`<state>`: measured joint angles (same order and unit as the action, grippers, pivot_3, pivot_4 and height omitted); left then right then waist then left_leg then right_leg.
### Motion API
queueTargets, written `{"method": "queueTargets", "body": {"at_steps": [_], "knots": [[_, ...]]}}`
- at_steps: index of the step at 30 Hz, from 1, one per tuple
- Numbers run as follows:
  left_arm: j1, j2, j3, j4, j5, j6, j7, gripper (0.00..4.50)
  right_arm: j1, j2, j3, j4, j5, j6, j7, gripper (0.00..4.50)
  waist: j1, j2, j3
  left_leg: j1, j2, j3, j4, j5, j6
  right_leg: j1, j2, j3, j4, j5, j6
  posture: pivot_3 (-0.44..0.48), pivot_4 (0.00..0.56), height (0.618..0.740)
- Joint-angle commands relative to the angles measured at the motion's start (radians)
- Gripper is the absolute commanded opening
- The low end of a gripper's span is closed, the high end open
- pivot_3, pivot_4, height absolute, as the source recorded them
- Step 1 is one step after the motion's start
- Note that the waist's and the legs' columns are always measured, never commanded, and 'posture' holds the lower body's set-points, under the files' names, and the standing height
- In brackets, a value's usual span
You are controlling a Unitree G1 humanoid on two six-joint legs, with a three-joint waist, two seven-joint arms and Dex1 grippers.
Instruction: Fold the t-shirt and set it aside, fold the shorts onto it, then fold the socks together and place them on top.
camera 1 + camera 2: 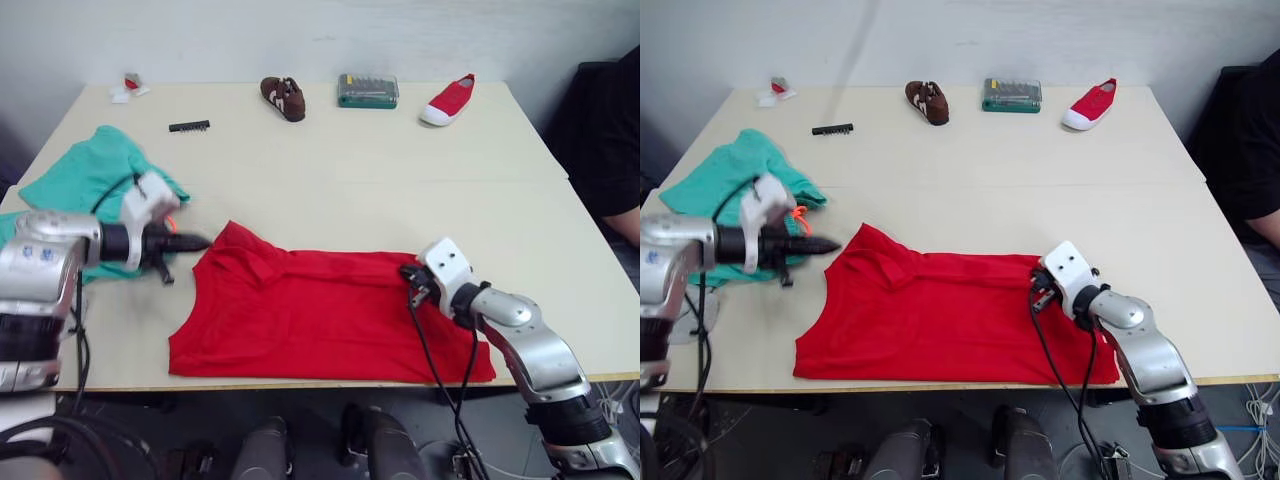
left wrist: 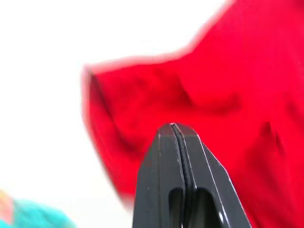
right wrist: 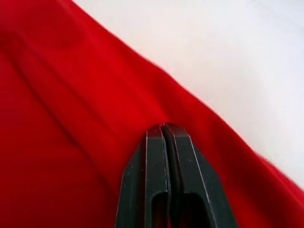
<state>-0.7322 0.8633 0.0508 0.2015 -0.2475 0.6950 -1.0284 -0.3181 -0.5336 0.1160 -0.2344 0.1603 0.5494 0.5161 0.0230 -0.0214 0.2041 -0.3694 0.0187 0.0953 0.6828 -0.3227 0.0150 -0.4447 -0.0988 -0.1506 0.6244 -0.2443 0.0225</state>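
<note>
A: Cream desk [image 1: 400, 190] first, since it carries everything. Shirt [image 1: 320, 320] lies spread along the 6 o'clock edge, already doubled over by the look of it, with its near hem right at the brink. Any hard tug toward 6 and it could slide off.

B: Shorts [image 1: 90, 180]?

A: Bunched at 9 o'clock, partly under the left arm, orange drawstring showing beside the wrist. If that arm sweeps back toward 9 it could drag them along or snag the cord.

B: And the socks?

A: I cannot find them. That is a worry for later.

B: What are the pincers doing?

A: Left pincer [image 1: 190, 243] is shut with nothing in it, its tip just off the shirt's corner at about 8 o'clock. Right pincer [image 3: 167, 130] is also shut, gripping the cloth close to the shirt's far edge at 4 o'clock; I see the cloth run in between the fingers, so I judge it holding.

B: So the risk?

A: Closed fingers pushing on loose cloth will rumple the fold instead of lifting it. The left one would need to open before grasping a corner.

B: Clutter?

A: Two shoes, a bit case and a black bit holder sit along 12 o'clock, well apart from the work. Little danger there.
</note>
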Motion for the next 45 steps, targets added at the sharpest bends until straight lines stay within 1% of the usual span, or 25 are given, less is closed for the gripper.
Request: {"method": "queueTargets", "body": {"at_steps": [1, 4, 7, 10, 14, 17, 19, 21, 22, 24, 26, 27, 28, 31, 35, 39, 42, 45], "knots": [[-0.1, -0.058, -0.038, 0.104, 0.033, -0.076, 0.032, 0.0, -0.077, 0.036, 0.022, -0.011, -0.005, 0.0, 0.007, 0.07, -0.005, 0.0, 0.0, 0.0, 0.0, 0.001, 0.0, 0.0, 0.0, 0.0, 0.0, 0.0, 0.0, 0.0, 0.0, 0.0, 0.15, 0.74], [-0.146, -0.109, -0.138, 0.185, 0.092, -0.157, -0.009, 0.0, -0.127, 0.078, 0.06, 0.053, -0.03, -0.021, 0.004, 0.07, -0.014, 0.0, 0.0, 0.0, 0.001, 0.001, 0.0, 0.001, -0.001, 0.0, 0.002, 0.0, 0.003, 0.0, 0.0, 0.0, 0.15, 0.74], [-0.156, -0.124, -0.205, 0.24, 0.138, -0.219, -0.053, 0.0, -0.15, 0.106, 0.074, 0.093, -0.045, -0.032, 0.0, 0.07, -0.024, 0.0, 0.0, -0.001, 0.001, 0.002, 0.0, 0.0, -0.001, 0.0, 0.002, -0.001, 0.002, 0.0, 0.0, 0.0, 0.15, 0.74], [-0.107, -0.078, -0.252, 0.22, 0.157, -0.243, -0.147, 0.0, -0.145, 0.111, 0.067, 0.108, -0.048, -0.035, 0.003, 0.07, -0.033, 0.0, 0.0, -0.002, 0.001, 0.005, 0.0, 0.0, 0.0, -0.002, 0.002, 0.0, 0.001, 0.0, 0.0, 0.0, 0.15, 0.74], [0.023, 0.032, -0.262, 0.096, 0.149, -0.215, -0.246, 0.0, -0.109, 0.097, 0.048, 0.11, -0.05, -0.021, 0.005, 0.07, -0.05, 0.0, 0.0, -0.001, 0.002, 0.005, -0.001, 0.0, 0.0, -0.002, 0.002, 0.001, 0.001, 0.0, 0.0, 0.0, 0.15, 0.74], [0.105, 0.092, -0.248, 0.025, 0.144, -0.208, -0.277, 0.0, -0.079, 0.071, 0.045, 0.102, -0.068, -0.019, 0.003, 0.07, -0.049, 0.0, 0.0, -0.001, 0.002, 0.004, -0.001, -0.001, 0.0, -0.002, 0.002, 0.001, 0.001, 0.0, 0.0, 0.0, 0.15, 0.74], [0.131, 0.119, -0.222, 0.011, 0.142, -0.204, -0.269, 0.0, -0.049, 0.04, 0.021, 0.085, -0.082, 0.002, -0.009, 0.07, -0.046, 0.0, 0.0, 0.0, 0.001, 0.004, -0.001, -0.001, 0.0, -0.001, 0.0, 0.002, -0.002, 0.0, 0.0, 0.0, 0.15, 0.74], [0.129, 0.124, -0.192, 0.017, 0.128, -0.194, -0.257, 0.0, -0.021, 0.007, -0.006, 0.069, -0.091, 0.023, -0.02, 0.07, -0.034, 0.0, 0.0, 0.0, 0.001, 0.002, -0.001, -0.001, 0.0, -0.001, 0.0, 0.002, -0.002, 0.0, 0.0, 0.0, 0.15, 0.74], [0.115, 0.116, -0.173, 0.021, 0.105, -0.163, -0.254, 0.0, -0.009, -0.008, -0.019, 0.061, -0.094, 0.026, -0.025, 0.07, -0.029, 0.0, 0.0, 0.0, 0.001, 0.002, -0.001, -0.001, 0.0, -0.001, 0.0, 0.002, -0.002, 0.0, 0.0, 0.0, 0.15, 0.74], [0.059, 0.08, -0.122, 0.005, 0.024, -0.062, -0.261, 0.0, 0.002, -0.029, -0.045, 0.038, -0.097, 0.035, -0.033, 0.07, -0.018, 0.0, 0.0, 0.0, 0.001, 0.002, -0.001, -0.001, 0.0, -0.001, 0.0, 0.002, -0.002, 0.0, 0.0, 0.0, 0.15, 0.74], [-0.044, -0.01, -0.058, -0.002, -0.08, 0.059, -0.222, 0.0, -0.021, -0.011, -0.078, -0.002, -0.069, 0.044, -0.041, 0.07, -0.004, -0.001, 0.0, -0.001, 0.0, 0.002, 0.0, -0.001, 0.001, -0.001, 0.0, 0.002, -0.002, 0.0, 0.0, 0.0, 0.15, 0.74], [-0.08, -0.045, -0.039, 0.003, -0.106, 0.095, -0.2, 0.0, -0.035, 0.004, -0.089, -0.014, -0.053, 0.048, -0.044, 0.07, 0.002, -0.001, 0.0, -0.001, 0.0, 0.001, 0.0, 0.0, 0.001, -0.001, 0.0, 0.001, -0.001, 0.0, 0.0, 0.0, 0.15, 0.74], [-0.109, -0.08, -0.035, 0.022, -0.104, 0.102, -0.167, 0.0, -0.054, 0.024, -0.094, -0.023, -0.035, 0.059, -0.043, 0.07, 0.002, -0.001, 0.0, -0.002, 0.0, 0.001, 0.001, 0.0, 0.001, -0.001, 0.0, 0.001, -0.001, 0.0, 0.001, 0.0, 0.15, 0.74], [-0.127, -0.136, -0.097, 0.102, -0.002, 0.006, -0.076, 0.0, -0.089, 0.059, -0.067, 0.005, -0.05, 0.058, -0.053, 0.07, -0.011, 0.0, -0.001, 0.0, -0.001, 0.003, 0.001, 0.0, 0.001, -0.001, 0.0, 0.004, -0.001, 0.001, 0.002, 0.0, 0.15, 0.74], [-0.117, -0.187, -0.198, 0.281, 0.133, -0.126, 0.017, 0.0, -0.101, 0.095, -0.03, 0.092, -0.088, 0.066, -0.089, 0.07, -0.03, 0.001, -0.001, 0.001, 0.0, 0.006, -0.002, 0.001, 0.0, -0.002, 0.002, 0.005, 0.002, 0.001, 0.002, 0.0, 0.15, 0.74], [-0.081, -0.171, -0.237, 0.391, 0.208, -0.233, 0.05, 0.0, -0.051, 0.067, -0.045, 0.103, -0.111, 0.078, -0.095, 0.07, -0.028, 0.0, -0.001, -0.001, 0.001, 0.007, -0.001, 0.001, 0.0, -0.004, 0.003, 0.004, 0.002, 0.001, 0.002, 0.0, 0.15, 0.74], [-0.05, -0.143, -0.227, 0.439, 0.236, -0.298, 0.084, 0.0, 0.005, 0.024, -0.094, 0.092, -0.124, 0.083, -0.107, 0.07, -0.026, -0.001, -0.002, 0.002, 0.001, 0.008, -0.001, 0.0, 0.002, -0.001, 0.001, 0.006, 0.0, 0.001, 0.002, 0.0, 0.15, 0.74], [-0.018, -0.11, -0.198, 0.45, 0.225, -0.319, 0.089, 0.0, 0.054, -0.026, -0.153, 0.079, -0.126, 0.086, -0.114, 0.07, -0.027, -0.001, -0.005, 0.004, 0.001, 0.008, -0.001, -0.002, 0.003, 0.0, 0.001, 0.007, -0.002, 0.001, 0.002, 0.0, 0.15, 0.74]]}}
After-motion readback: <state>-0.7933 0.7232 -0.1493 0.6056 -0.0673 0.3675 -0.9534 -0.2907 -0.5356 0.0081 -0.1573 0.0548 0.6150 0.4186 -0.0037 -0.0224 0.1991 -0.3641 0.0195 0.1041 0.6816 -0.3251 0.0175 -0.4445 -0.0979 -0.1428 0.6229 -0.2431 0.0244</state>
